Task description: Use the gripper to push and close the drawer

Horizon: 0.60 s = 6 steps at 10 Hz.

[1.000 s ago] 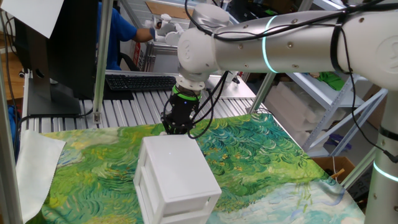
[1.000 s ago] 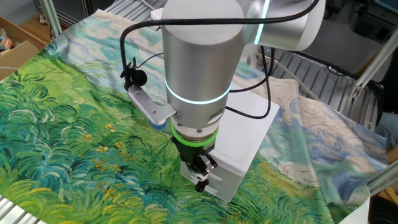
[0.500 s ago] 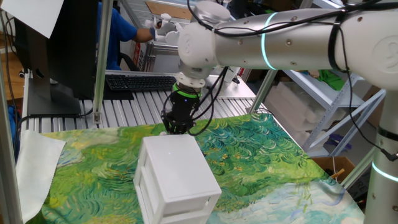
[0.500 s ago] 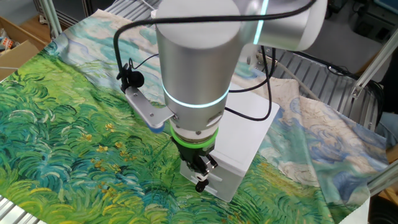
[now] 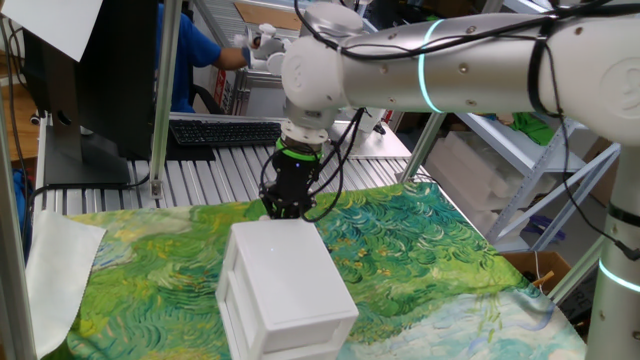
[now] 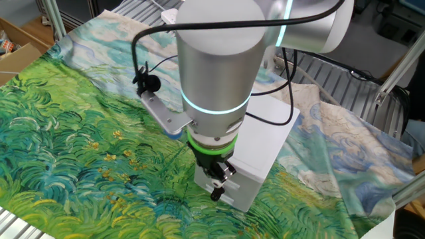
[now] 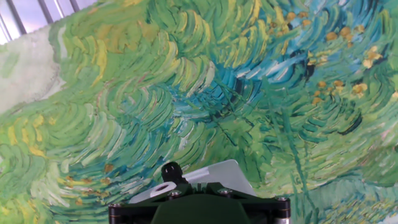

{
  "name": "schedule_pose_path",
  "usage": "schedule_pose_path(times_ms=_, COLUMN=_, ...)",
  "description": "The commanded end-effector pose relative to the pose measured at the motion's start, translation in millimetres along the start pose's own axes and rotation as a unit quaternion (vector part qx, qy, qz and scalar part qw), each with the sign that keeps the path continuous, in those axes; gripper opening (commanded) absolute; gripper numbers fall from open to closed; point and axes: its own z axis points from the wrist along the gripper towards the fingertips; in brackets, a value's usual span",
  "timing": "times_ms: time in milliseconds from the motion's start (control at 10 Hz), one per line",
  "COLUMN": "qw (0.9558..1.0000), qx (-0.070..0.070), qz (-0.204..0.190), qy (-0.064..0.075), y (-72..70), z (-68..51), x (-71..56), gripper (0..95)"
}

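The white cabinet [image 5: 283,265] stands on the painted cloth and also shows in the other fixed view [image 6: 267,136]. Its drawer [image 5: 262,318] shows as a white panel in the end facing the camera and looks about level with the frame. My gripper [image 5: 285,207] is low at the cabinet's far end. In the other fixed view the gripper [image 6: 216,190] touches that end, with its black fingers together and nothing between them. The hand view shows only a white edge of the cabinet [image 7: 214,174] over the cloth; a black fingertip shows at it.
The green and blue cloth [image 5: 420,240] covers the table. A keyboard [image 5: 225,131] and a monitor stand on the roller rack behind it. A metal post [image 5: 166,90] rises at the back left. A person in blue [image 5: 190,50] is further back.
The gripper has pressed a little further against the cabinet's end, and the cabinet has shifted slightly along the cloth with it. The fingers stayed together.
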Motion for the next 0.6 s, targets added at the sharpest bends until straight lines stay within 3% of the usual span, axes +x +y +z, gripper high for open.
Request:
schedule_pose_path(times_ms=100, qw=1.0000, qx=0.002, qz=0.001, qy=0.003, y=0.9, z=0.3, x=-0.2, gripper=0.0)
schedule_pose_path(times_ms=300, qw=1.0000, qx=0.002, qz=-0.001, qy=0.006, y=1.1, z=-2.1, x=-2.1, gripper=0.0)
schedule_pose_path(times_ms=600, qw=0.9999, qx=0.005, qz=0.002, qy=0.013, y=-2.7, z=-1.4, x=6.0, gripper=0.0)
